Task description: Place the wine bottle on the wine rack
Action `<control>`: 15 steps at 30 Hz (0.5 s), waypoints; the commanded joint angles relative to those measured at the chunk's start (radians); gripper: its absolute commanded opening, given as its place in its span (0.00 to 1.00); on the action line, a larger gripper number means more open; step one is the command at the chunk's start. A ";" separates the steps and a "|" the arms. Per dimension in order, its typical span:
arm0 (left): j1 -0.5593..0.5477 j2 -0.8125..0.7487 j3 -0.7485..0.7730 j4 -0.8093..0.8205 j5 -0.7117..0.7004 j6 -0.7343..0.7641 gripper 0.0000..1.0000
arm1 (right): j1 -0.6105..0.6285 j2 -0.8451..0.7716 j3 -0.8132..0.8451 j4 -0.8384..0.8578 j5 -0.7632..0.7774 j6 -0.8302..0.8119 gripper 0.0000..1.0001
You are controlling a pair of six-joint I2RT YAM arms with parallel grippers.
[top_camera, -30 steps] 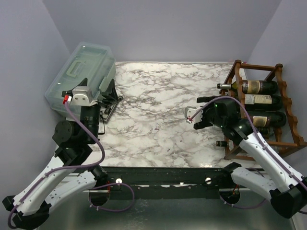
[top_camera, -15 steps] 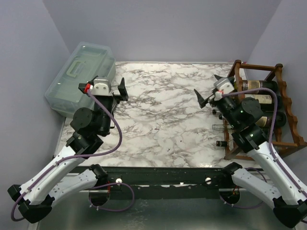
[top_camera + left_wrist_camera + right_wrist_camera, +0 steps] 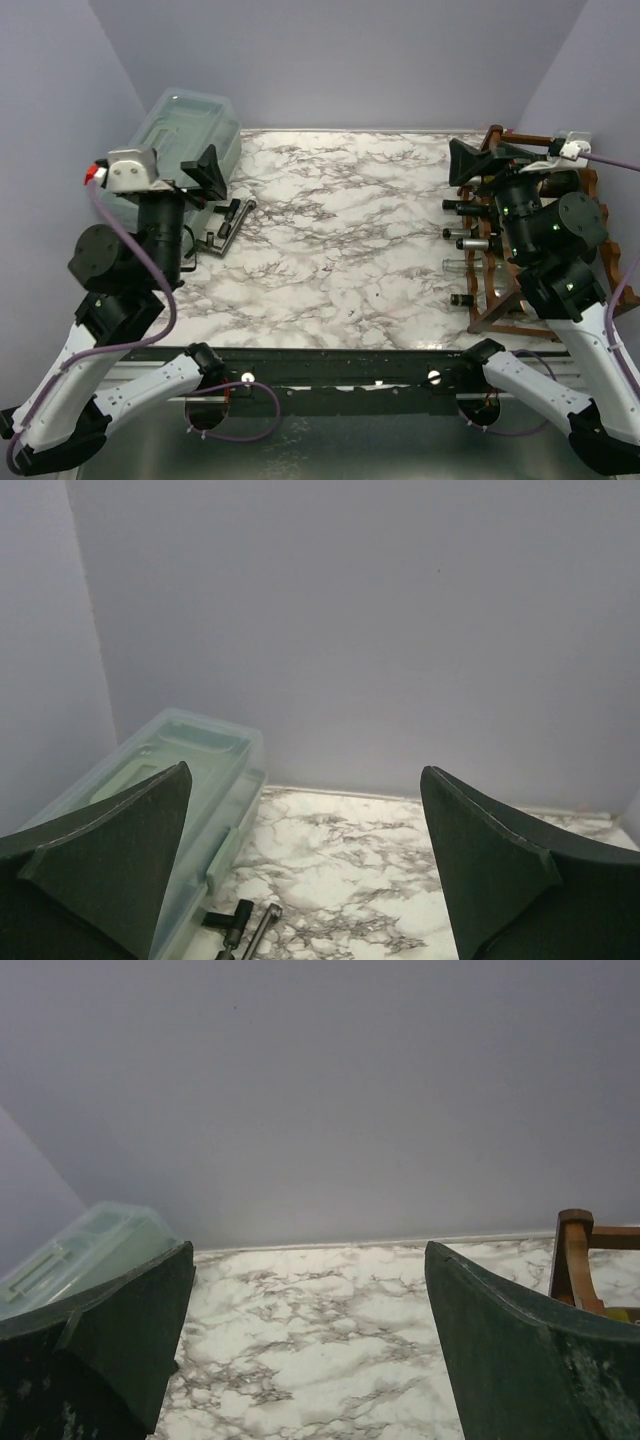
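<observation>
Reddish-brown wood, the wine rack (image 3: 497, 318) stands at the right edge of the marble bench (image 3: 340, 230), with wine bottles (image 3: 458, 206) lying in its tiers, necks pointing left. The left fingers (image 3: 110, 860) and right fingers (image 3: 510, 1350), both high above the bench, are spread wide and hold nothing.

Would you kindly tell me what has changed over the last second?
The left tool rose from beside the plastic box; the right tool rose from beside the wine rack. Both are open and empty. The bottles, rack and box stayed put.
</observation>
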 commanded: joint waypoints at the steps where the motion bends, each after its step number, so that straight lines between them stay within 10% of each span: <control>1: 0.004 -0.030 0.086 -0.080 -0.051 -0.047 0.99 | 0.004 -0.034 0.043 -0.037 0.093 0.069 1.00; 15: 0.004 -0.013 0.190 -0.082 -0.057 -0.014 0.98 | 0.004 -0.169 -0.008 0.074 0.165 0.003 1.00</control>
